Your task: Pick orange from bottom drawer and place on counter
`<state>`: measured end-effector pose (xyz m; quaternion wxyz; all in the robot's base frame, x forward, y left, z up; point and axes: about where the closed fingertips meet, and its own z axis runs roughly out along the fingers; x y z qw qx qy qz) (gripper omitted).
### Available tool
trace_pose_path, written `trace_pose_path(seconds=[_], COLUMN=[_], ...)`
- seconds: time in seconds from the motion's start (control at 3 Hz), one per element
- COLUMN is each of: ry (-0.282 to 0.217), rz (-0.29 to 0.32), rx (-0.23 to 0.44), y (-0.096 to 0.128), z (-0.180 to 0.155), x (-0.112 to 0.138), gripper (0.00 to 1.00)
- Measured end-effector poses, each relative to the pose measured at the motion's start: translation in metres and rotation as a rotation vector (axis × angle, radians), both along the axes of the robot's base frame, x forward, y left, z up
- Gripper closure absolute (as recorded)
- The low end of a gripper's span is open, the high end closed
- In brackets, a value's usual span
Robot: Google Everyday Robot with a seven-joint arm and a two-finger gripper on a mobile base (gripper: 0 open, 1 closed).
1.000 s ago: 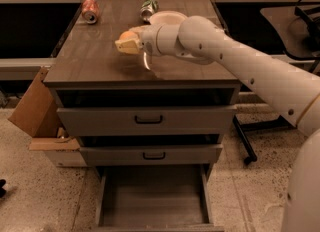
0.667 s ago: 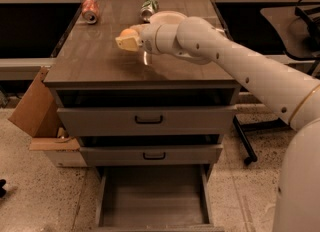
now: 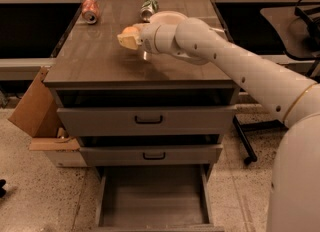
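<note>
Hardly anything has shifted since the earlier frames: the gripper point(image 3: 125, 38) has only crept a touch and hangs over the middle of the worktop point(image 3: 100, 61). From my seat it looks to be opening around the orange point(image 3: 131, 29), whose top shows as a warm curve just above the pale tips. The bottom drawer point(image 3: 150, 201) stands pulled out, well below the gripper and nearer to me, with nothing visible inside it, so I judge the lift done and the release under way.

The release is what worries me. The fruit is round and the worktop glossy, so if the gripper lets go from a height, I would expect the orange to bounce and roll. Beyond the gripper and to its left lies a crushed red can point(image 3: 91, 10). A green can point(image 3: 148, 8) lies just beyond it, and a white bowl point(image 3: 167, 17) sits behind the wrist. A roll that way would knock into them. A roll towards me would carry it over the front edge, perhaps back into the open drawer or onto the floor. I cannot tell how far the fruit sits above the surface.
</note>
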<state>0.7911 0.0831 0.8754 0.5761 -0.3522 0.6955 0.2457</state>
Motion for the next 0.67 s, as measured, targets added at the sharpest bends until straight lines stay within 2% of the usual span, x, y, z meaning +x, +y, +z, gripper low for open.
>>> trace_pose_path(seconds=[0.33,0.67], ry=[0.006,-0.003], rz=[0.002,0.005], rx=[0.003,0.002], y=[0.0001,-0.0026], z=[-0.0015,0.0036], x=[0.0027,0.0011], gripper=[0.04,0.0])
